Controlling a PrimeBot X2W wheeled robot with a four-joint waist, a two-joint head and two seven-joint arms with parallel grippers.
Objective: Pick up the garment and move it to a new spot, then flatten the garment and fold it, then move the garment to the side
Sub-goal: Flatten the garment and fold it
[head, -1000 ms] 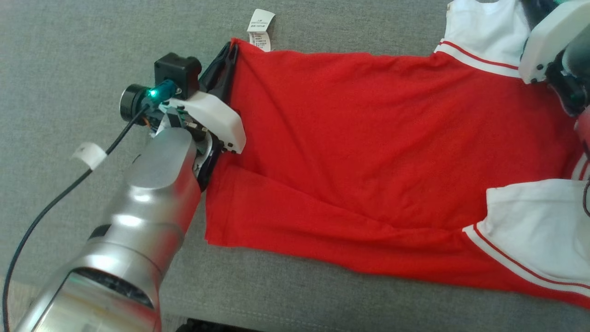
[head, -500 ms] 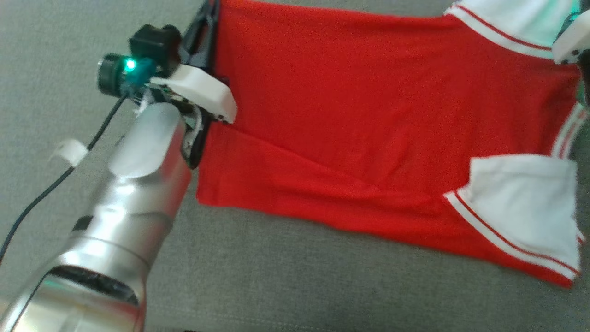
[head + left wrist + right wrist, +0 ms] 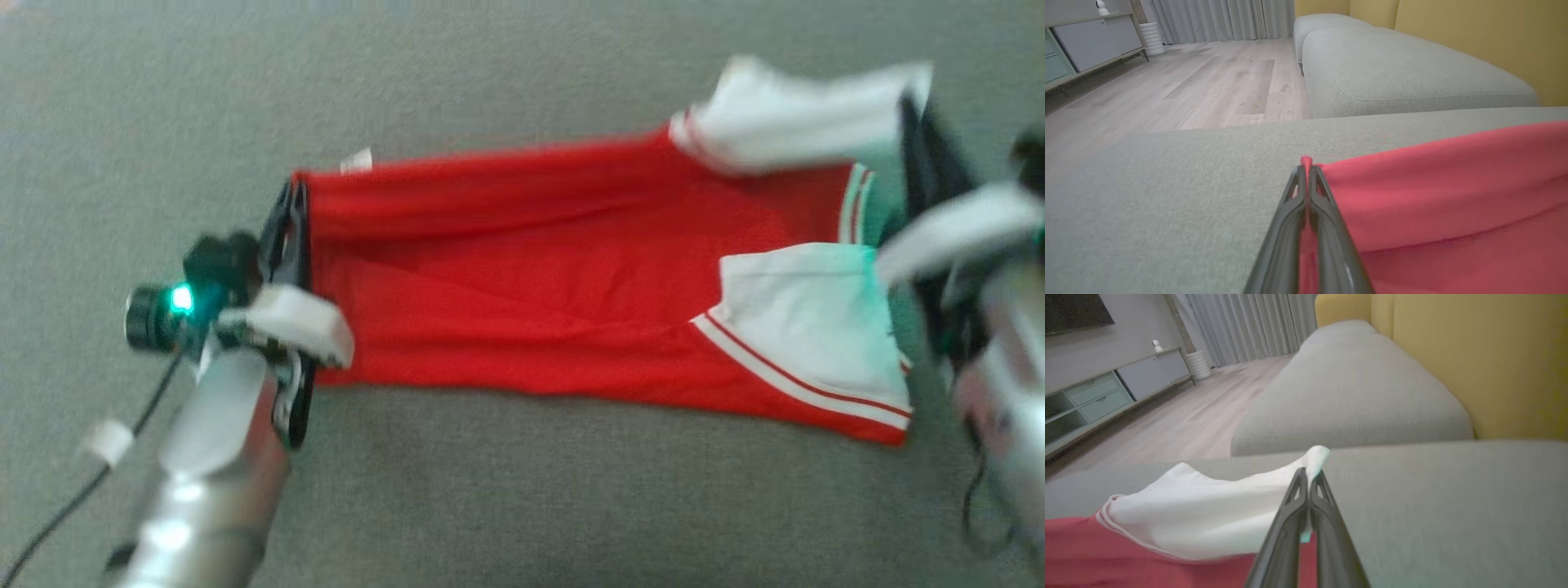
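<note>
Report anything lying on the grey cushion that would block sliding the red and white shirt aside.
Nothing visible does. The left end effector and right end effector each pinch an edge of the red and white shirt; bare grey fabric cushion surrounds it.

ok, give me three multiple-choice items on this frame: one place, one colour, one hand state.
1. What is the garment stretched over? A) a kitchen counter B) the grey sofa cushion C) a wire rack
2. What colour is the sleeve pinched by the right hand? A) white B) blue C) black
3. The left hand is: A) open above the cloth B) shut on nothing C) shut on the garment's red edge

Answers: 1 B, grey upholstery surrounds the cloth in the head view. 2 A, white fabric sits in its closed grip. 3 C, red cloth pokes out of its closed grip.
</note>
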